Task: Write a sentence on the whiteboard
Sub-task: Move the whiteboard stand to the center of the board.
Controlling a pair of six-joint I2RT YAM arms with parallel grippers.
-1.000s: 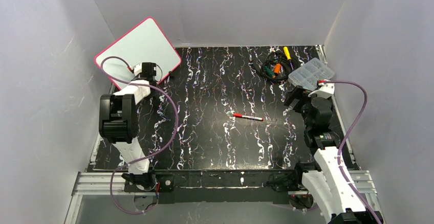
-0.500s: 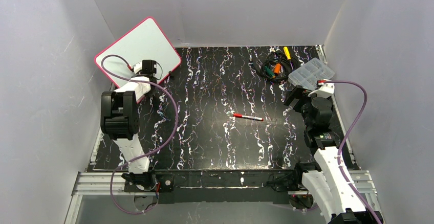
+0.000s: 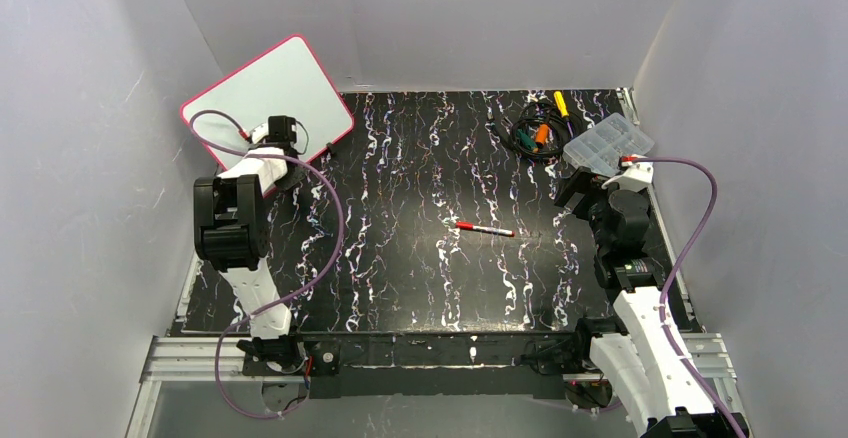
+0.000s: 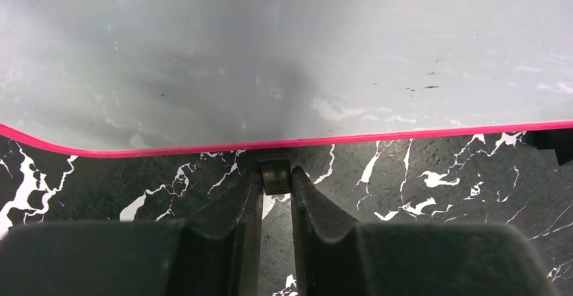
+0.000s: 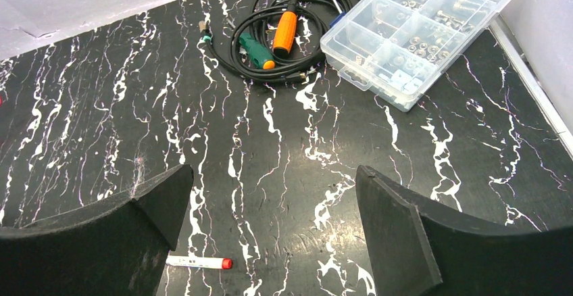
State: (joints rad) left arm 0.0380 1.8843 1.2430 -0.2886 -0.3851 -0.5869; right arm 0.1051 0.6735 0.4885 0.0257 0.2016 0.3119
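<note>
The whiteboard point(image 3: 262, 88) lies tilted at the far left corner, white with a pink-red border, and its face is blank. No sentence shows on it. In the left wrist view the board point(image 4: 284, 53) fills the upper half. My left gripper point(image 3: 283, 130) is at the board's near edge, shut on a small black clip point(image 4: 275, 176); the gripper point(image 4: 276, 171) pinches it between both fingers. A red-capped white marker point(image 3: 484, 228) lies mid-table and shows in the right wrist view point(image 5: 198, 263). My right gripper point(image 5: 273, 174) is open and empty, hovering right of the marker.
A clear plastic compartment box point(image 3: 608, 144) sits at the far right. A coil of black cable with orange, green and yellow screwdrivers point(image 3: 535, 130) lies next to it. A second black clip point(image 4: 555, 140) is on the board's edge. Grey walls enclose the table.
My left gripper has moved slightly left and farther back, and the whiteboard has shifted a little left with it. The right arm and the marker have not moved.
</note>
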